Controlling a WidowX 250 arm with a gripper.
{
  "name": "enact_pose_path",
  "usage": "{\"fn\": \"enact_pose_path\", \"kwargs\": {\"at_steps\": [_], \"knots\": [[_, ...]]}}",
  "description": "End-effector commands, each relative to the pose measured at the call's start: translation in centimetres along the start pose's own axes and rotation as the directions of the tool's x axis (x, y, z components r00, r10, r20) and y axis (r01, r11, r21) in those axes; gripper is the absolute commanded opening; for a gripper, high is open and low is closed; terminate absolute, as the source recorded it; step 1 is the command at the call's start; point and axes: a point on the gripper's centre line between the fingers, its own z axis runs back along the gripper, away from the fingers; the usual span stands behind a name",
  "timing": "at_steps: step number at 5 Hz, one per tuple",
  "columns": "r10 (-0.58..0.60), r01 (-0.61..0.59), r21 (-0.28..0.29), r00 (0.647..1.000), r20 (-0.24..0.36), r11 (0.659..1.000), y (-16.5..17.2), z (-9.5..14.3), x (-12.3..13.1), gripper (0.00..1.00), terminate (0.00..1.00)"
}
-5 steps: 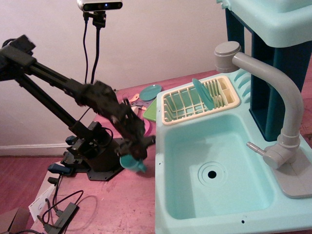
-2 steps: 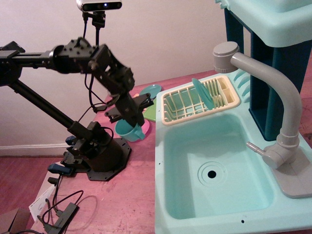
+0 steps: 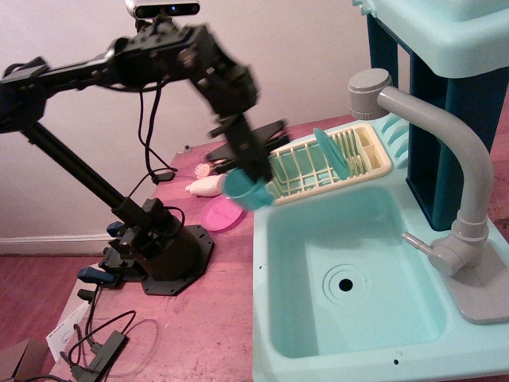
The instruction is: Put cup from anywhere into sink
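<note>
Cup (image 3: 245,189): teal, clamped in gripper (image 3: 242,177), carried in the air just outside the sink's (image 3: 318,330) upper-left rim; basin floor and drain lie to the lower right.

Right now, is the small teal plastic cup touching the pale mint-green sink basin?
Apart. The single camera view shows the small teal plastic cup carried in the gripper, above the pale mint-green sink basin at its left rim, not resting on it.
</note>
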Motion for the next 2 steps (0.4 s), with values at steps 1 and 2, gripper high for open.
{"fn": "enact_pose_path", "kwargs": {"at_steps": [1,2], "knots": [[-0.098,0.099,0.011,0.995,-0.027,0.995,4.2,0.6,3.2,0.00,0.00],[-0.137,0.137,0.009,0.990,-0.025,0.991,4.6,-1.0,5.1,0.00,0.00]]}}
